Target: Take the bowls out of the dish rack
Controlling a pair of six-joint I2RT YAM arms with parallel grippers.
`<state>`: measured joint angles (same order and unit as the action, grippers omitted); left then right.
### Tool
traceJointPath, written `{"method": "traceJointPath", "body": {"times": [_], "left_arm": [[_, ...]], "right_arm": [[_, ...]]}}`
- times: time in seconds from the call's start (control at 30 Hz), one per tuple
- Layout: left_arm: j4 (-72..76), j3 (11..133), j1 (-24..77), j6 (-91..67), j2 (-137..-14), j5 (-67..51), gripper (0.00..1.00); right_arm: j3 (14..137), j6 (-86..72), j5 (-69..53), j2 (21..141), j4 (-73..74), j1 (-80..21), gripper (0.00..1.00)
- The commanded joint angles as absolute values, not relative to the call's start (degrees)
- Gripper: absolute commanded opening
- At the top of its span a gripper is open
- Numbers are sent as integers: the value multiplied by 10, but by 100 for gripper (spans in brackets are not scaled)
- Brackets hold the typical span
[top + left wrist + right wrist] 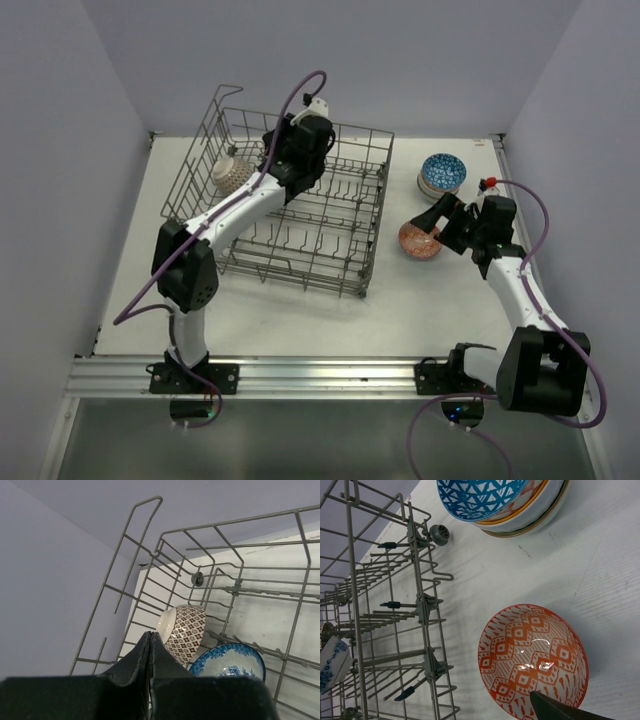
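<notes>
The grey wire dish rack [352, 205] stands at the back left of the table. A brown-patterned bowl [184, 629] leans on its side in the rack's far left corner, with a blue-and-white bowl [227, 663] beside it. My left gripper [151, 636] is shut and empty, held above the rack just short of the brown bowl [232, 172]. A red-patterned bowl [532, 655] sits upright on the table right of the rack. My right gripper [433, 226] is open over it, and one finger [557, 710] shows above its near rim.
A stack of bowls [441, 173] with a blue-patterned one [480, 497] on top stands behind the red bowl [419, 241]. A raised wire handle [142, 510] rises at the rack's far left corner. Pale walls close in the table on the left, back and right.
</notes>
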<state>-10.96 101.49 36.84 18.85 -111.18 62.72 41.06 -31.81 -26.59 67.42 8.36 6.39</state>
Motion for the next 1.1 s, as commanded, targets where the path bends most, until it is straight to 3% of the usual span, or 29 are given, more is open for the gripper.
{"method": "traceJointPath", "body": {"times": [0.0, 0.03, 0.07, 0.13, 0.27, 0.37, 0.73, 1.07], "left_arm": [[-213, 1013, 370, 81, -1053, 578, 0], [-226, 1006, 370, 66, -1038, 564, 3], [-258, 1002, 365, 24, -1031, 545, 21], [-286, 979, 354, -23, -1007, 471, 32], [-290, 897, 304, -89, -954, 355, 62], [-283, 842, 252, -125, -919, 278, 70], [-273, 760, 149, -211, -910, 130, 74], [-216, 751, 127, -250, -946, 90, 74]], "right_arm": [[417, -303, -270, 657, 82, 63, 98], [417, -303, -272, 657, 82, 62, 99], [417, -304, -274, 657, 82, 63, 98], [420, -301, -286, 654, 83, 63, 98], [437, -283, -274, 635, 103, 56, 98], [444, -277, -258, 622, 120, 49, 98], [415, -271, -251, 619, 129, 50, 98], [414, -264, -254, 636, 130, 49, 98]]}}
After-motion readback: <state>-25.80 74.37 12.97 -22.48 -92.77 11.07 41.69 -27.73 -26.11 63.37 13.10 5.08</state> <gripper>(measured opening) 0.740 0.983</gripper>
